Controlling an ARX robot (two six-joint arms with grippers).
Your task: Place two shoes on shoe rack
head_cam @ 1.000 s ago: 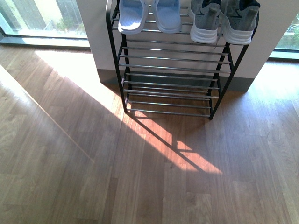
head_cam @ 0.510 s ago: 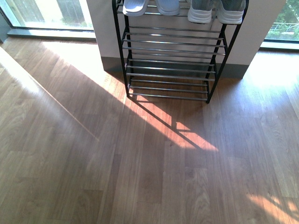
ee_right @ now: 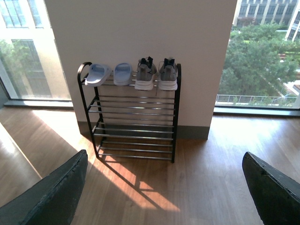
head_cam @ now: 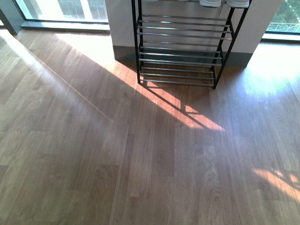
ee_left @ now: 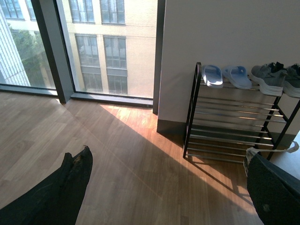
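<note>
Both pairs up on the top tier of the shoe rack (ee_right: pixel 129 112): pale blue slides (ee_right: pixel 107 73) beside grey sneakers (ee_right: pixel 157 73) (heels outward). Rack against the white wall (ee_right: pixel 140 33). Left gripper (ee_left: pixel 159 187) and right gripper (ee_right: pixel 164 187) spread wide, empty, well back over wooden floor (head_cam: pixel 150 154).

We see the black shoe rack (ee_right: pixel 129 117) standing upright against the wall. On its top tier, pale blue slides (ee_right: pixel 107 73) sit beside grey sneakers (ee_right: pixel 157 74), heels outward.
</note>
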